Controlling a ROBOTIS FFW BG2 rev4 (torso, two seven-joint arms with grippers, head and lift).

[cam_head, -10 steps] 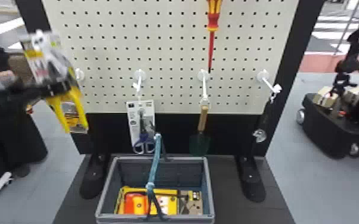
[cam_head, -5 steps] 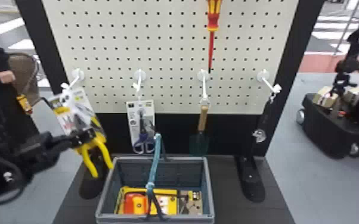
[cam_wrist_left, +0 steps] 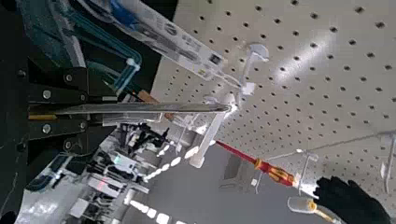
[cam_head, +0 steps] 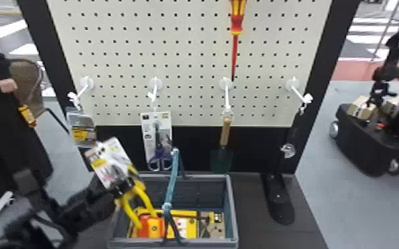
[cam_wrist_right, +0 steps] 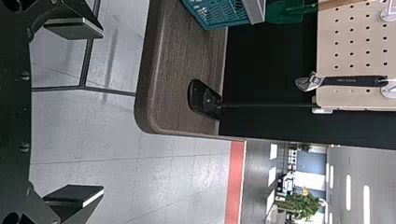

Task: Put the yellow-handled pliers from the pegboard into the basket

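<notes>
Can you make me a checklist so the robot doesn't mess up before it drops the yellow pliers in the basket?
1. Left gripper has the pliers: ok, it grips them in their pack.
2. Pliers off the hook: ok, there is a gap between the hook and their pack.
3. Whole pack above the basket: not ok, its card leans out past the left side.
4. Basket handle folded aside: not ok, it stands up over the middle.
5. Pliers touching things inside: cannot tell.
6. Right gripper holding nothing: ok, its fingers are wide apart.
</notes>
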